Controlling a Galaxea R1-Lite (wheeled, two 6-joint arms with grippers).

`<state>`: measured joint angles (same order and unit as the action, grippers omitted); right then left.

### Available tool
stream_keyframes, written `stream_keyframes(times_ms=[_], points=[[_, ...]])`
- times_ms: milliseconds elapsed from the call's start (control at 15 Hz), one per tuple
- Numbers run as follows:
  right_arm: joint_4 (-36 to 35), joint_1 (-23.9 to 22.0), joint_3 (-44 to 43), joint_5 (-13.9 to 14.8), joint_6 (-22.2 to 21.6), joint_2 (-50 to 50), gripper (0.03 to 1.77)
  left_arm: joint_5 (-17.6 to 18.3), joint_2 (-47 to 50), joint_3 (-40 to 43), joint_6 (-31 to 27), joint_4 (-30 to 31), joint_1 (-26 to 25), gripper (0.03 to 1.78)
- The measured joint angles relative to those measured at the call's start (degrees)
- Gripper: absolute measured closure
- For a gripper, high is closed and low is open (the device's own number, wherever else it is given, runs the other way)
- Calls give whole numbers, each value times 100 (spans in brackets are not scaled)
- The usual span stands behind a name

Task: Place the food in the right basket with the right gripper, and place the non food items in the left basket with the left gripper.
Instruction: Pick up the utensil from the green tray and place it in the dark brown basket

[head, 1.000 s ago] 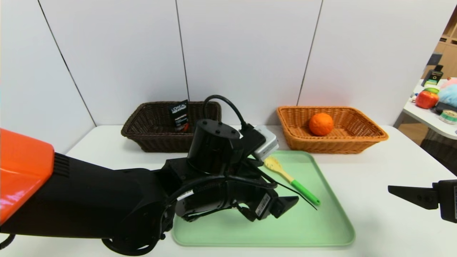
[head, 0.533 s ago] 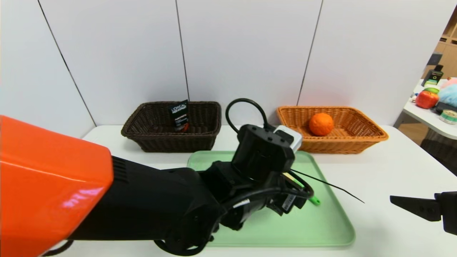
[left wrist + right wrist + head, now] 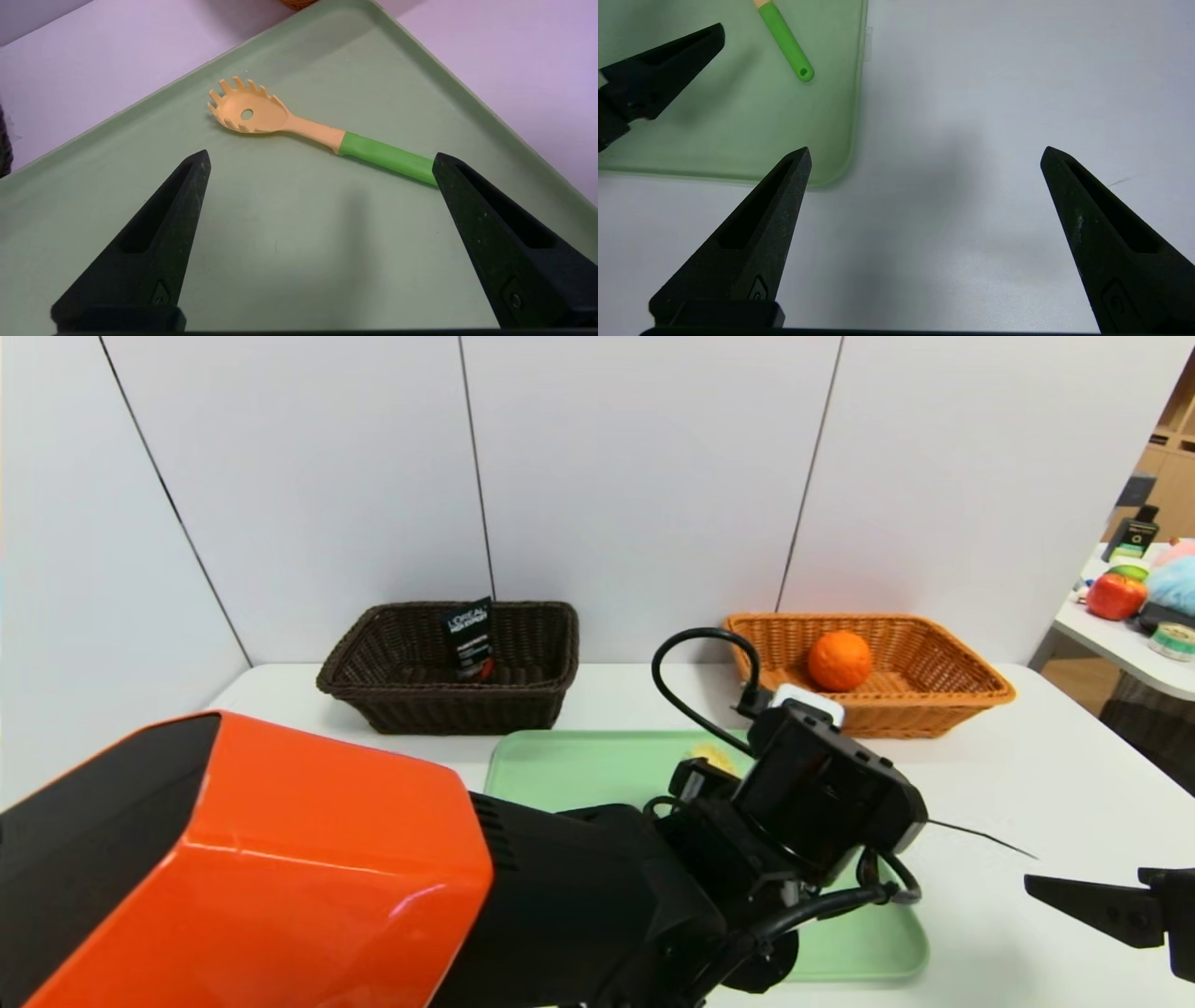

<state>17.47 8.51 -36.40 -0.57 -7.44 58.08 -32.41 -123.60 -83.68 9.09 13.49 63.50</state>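
The left gripper (image 3: 320,163), black pointed jaws on a bulky black arm with an orange-red panel, hangs over the pale green plastic tray (image 3: 579,770) with its jaws spread wide and nothing between them. On the tray, beyond the fingertips, lies the slim utensil with a toothed yellow head and green handle (image 3: 322,135); one fingertip (image 3: 448,163) sits just beside the handle's end, though whether it touches cannot be told. In the head view the arm hides nearly all of the utensil.

The dark brown woven wicker basket (image 3: 448,705) stands at about 10 o'clock from the tray, against the wall panels. Inside it the black L'OREAL tube with white and orange print (image 3: 470,639) leans upright. The orange-tan woven wicker basket (image 3: 934,700) stands at about 2 o'clock from the tray, with the round orange fruit with dimpled skin (image 3: 839,660) resting inside it.

The right gripper (image 3: 924,154), black two-fingered pointed jaws, is held over the bare white table (image 3: 1027,775) at about 4 o'clock from the tray, jaws wide apart and empty, well apart from both baskets.
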Motion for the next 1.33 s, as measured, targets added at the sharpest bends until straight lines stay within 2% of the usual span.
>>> stream_keyframes(times_ms=[333,867,1333], points=[[-6,0,162,-133,-20,-74,11,-940,-634,-1228,750,-1196,122,12],[-57,4,300,-315,-27,-80,11,-1508,-1336,-2837,2009,-3171,267,12],[-132,9,368,-334,-57,-89,11,-1521,-1463,-2981,2042,-3234,268,12]])
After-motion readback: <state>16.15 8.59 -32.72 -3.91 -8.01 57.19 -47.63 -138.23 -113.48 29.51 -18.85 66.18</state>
